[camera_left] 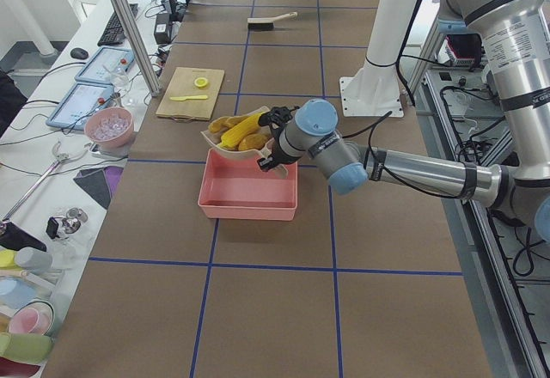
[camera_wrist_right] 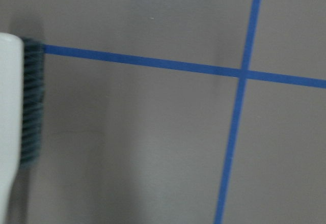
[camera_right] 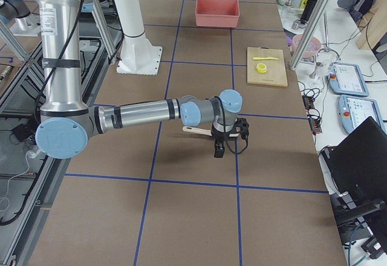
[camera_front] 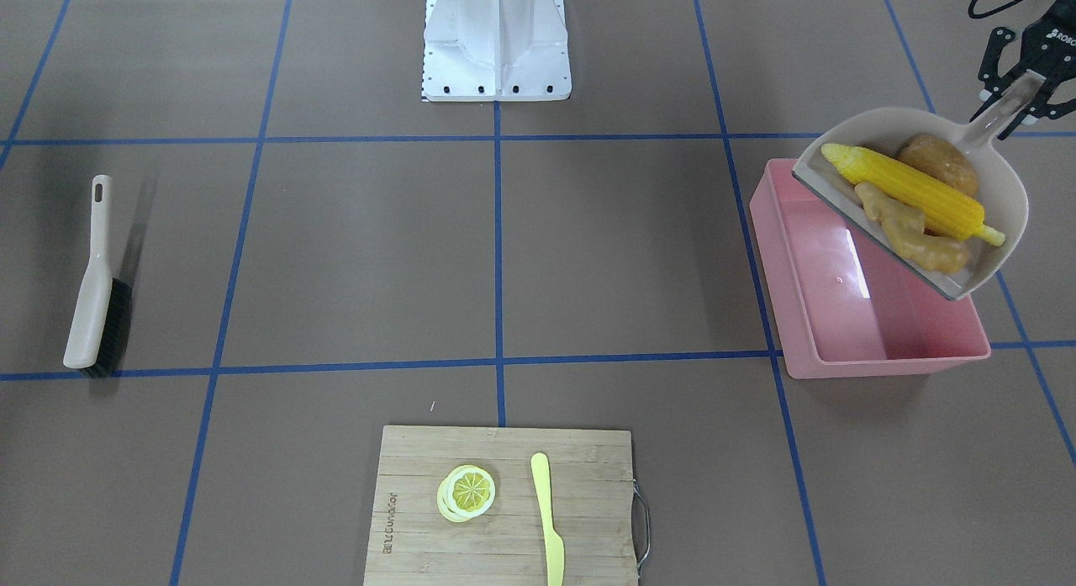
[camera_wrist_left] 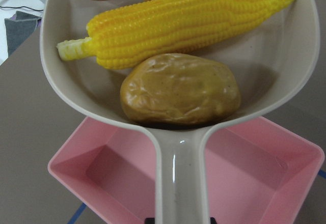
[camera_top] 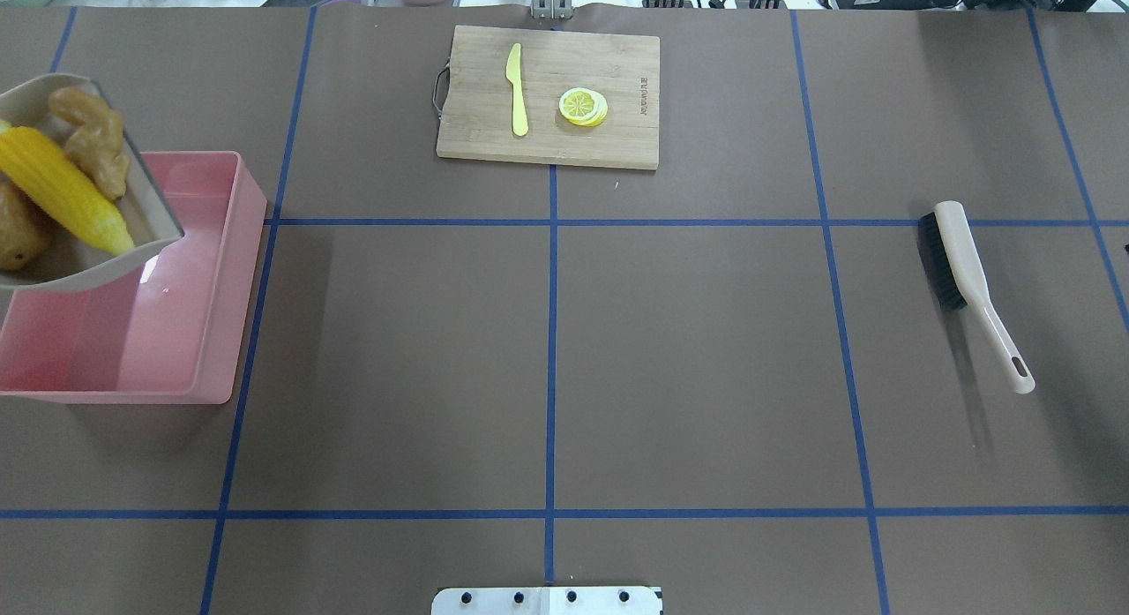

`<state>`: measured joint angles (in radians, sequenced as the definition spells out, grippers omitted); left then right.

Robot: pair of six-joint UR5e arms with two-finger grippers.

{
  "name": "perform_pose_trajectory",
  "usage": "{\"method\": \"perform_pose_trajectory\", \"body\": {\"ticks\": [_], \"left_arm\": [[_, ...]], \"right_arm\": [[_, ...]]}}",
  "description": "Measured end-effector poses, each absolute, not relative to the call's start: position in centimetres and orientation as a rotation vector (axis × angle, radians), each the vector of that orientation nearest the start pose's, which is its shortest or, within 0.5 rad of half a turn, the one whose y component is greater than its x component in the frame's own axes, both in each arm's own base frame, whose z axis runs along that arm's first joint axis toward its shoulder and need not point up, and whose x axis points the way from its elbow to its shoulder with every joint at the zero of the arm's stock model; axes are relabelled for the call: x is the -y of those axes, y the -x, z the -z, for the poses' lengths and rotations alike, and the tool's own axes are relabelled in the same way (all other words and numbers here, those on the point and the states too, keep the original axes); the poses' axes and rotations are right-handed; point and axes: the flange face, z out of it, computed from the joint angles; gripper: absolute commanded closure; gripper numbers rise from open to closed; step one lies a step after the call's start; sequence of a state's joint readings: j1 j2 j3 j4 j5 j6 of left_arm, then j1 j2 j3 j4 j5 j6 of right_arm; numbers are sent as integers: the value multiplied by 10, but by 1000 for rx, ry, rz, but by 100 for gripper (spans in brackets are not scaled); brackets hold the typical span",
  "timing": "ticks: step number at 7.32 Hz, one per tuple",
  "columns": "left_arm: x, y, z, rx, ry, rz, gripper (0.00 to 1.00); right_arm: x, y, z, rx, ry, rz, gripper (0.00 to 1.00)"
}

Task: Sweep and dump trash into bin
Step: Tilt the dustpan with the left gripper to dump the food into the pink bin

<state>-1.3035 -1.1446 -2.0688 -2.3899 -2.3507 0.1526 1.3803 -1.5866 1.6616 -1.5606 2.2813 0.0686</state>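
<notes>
My left gripper (camera_front: 1021,86) is shut on the handle of a beige dustpan (camera_front: 1004,195) and holds it in the air over the robot-side end of the pink bin (camera_front: 841,338). The yellow corn cob (camera_front: 912,191), tan ginger root (camera_front: 912,237) and brown potato (camera_front: 940,161) lie inside the pan. The pan's open lip faces the bin. The bin's inside shows nothing in it. In the left wrist view the potato (camera_wrist_left: 181,89) and corn (camera_wrist_left: 178,23) fill the pan. My right gripper (camera_right: 219,148) hangs beside the brush (camera_right: 196,130); it is wide open.
The beige brush (camera_top: 966,280) with black bristles lies flat on the table on my right side. A wooden cutting board (camera_top: 476,130) at the far edge carries a lemon slice (camera_top: 583,106) and a yellow plastic knife (camera_top: 517,90). The white robot base (camera_front: 496,39) stands at the near middle.
</notes>
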Motion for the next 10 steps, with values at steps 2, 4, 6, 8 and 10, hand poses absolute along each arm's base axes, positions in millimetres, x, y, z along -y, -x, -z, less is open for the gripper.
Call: {"method": "perform_pose_trajectory", "body": {"ticks": [2, 4, 6, 8, 10], "left_arm": [[301, -15, -516, -782, -780, -726, 100], [291, -13, -526, -774, -719, -733, 100], [294, -15, -510, -771, -621, -715, 100], [294, -14, -505, -724, -539, -771, 100], [290, -14, -496, -688, -483, -820, 100]], "right_arm": [[472, -18, -658, 689, -1, 157, 0], [462, -30, -668, 670, 0, 152, 0], [462, -39, -664, 665, -13, 140, 0], [452, -45, -668, 664, -8, 124, 0], [452, -46, -666, 660, -16, 120, 0]]}}
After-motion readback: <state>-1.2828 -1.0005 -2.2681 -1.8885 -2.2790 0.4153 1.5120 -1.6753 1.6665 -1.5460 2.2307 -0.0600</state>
